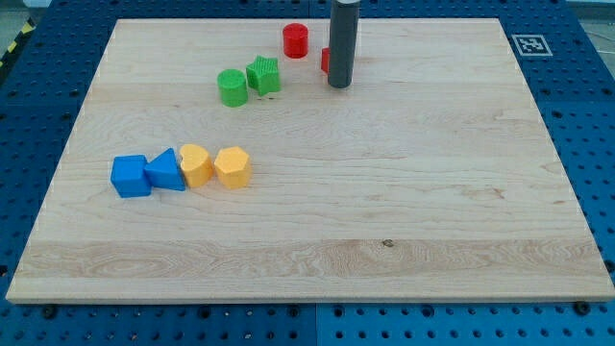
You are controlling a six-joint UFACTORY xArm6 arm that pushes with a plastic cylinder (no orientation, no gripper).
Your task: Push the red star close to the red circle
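Observation:
The red circle stands near the view's top, just left of centre. The red star lies a short way to its right and a little lower, mostly hidden behind my rod; only its left edge shows. My tip rests on the board right beside the star, at its lower right, seemingly touching it. A small gap separates the star from the circle.
A green circle and a green star sit side by side left of my tip. A blue cube, a blue triangle and two yellow blocks form a row at the view's left. The wooden board lies on a blue pegboard.

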